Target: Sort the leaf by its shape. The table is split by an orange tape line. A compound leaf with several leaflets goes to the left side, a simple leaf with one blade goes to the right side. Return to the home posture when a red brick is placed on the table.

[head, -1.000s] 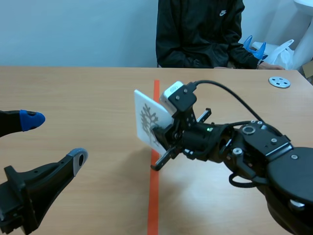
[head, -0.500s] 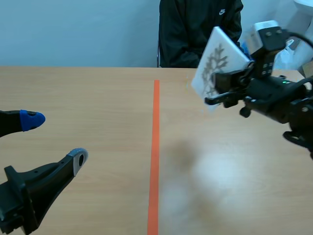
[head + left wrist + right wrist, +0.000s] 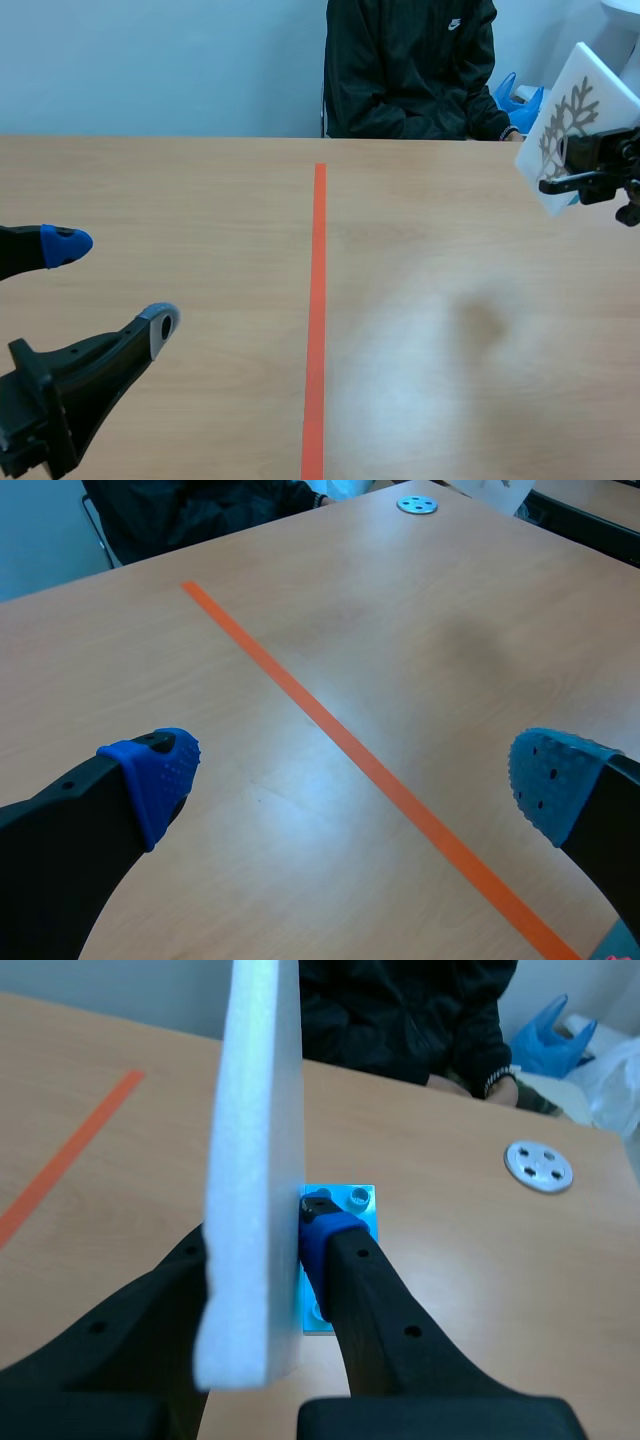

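Card [image 3: 590, 75] of white foam with a leaf print [image 3: 567, 118] hangs raised above the table [image 3: 200, 200] at its far right edge, well apart from the orange tape line [image 3: 316, 300], tilted, print toward the scene camera. The right gripper [image 3: 570, 165] is clamped on the card's lower part; in the right wrist view the card stands edge-on between the two fingers, blue pad pressed to one face. The left gripper [image 3: 350, 780] sits low on the left half, fingers spread wide, nothing between them. The print shows many lobes off one stem and probably reads as compound, though it is small here and a lobed single blade cannot be ruled out. If compound, the card belongs left of the line, so the step in hand is a carry across the table, not a drop where it hangs now. To do it well: hold the clamp firm, since foam is light and gripped only near one edge; bring it low before letting go so it does not flip or slide; set it well past the line, with no overlap on the tape, and clear of the open left gripper. If it is set down on the right instead, a blue studded plate [image 3: 345, 1200] lies under the right gripper and a grey disc [image 3: 538, 1165] lies beyond it, so both need avoiding. A person [image 3: 410, 60] sits across the table. No red brick shows, so homing is not called for.
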